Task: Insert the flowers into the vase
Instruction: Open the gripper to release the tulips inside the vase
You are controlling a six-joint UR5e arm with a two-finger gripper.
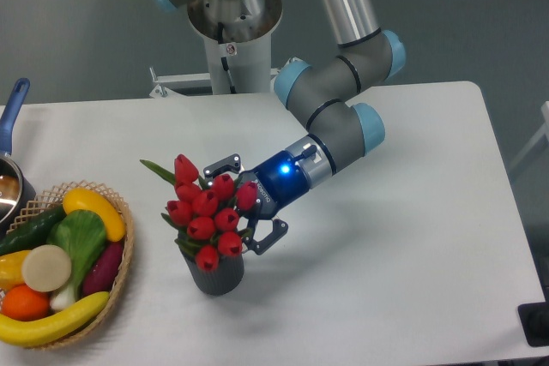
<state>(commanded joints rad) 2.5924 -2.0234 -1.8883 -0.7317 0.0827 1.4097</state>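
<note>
The flowers [206, 212], a bunch of red tulip heads with green leaves, stand with their stems down in the dark grey vase [217, 274] at the front left of the table. The bunch leans a little to the left. My gripper [232, 210] comes in from the right at the level of the heads. Its jaws are spread wide, one finger [221, 164] above the bunch and the other [268, 237] below it on the right. The heads hide the fingertips, so I cannot see whether they touch the stems.
A woven basket [122, 255] of fruit and vegetables sits at the left front edge, close to the vase. A pot with a blue handle [15, 100] is at the far left. The arm's base [232, 49] stands at the back of the white table [403, 237].
</note>
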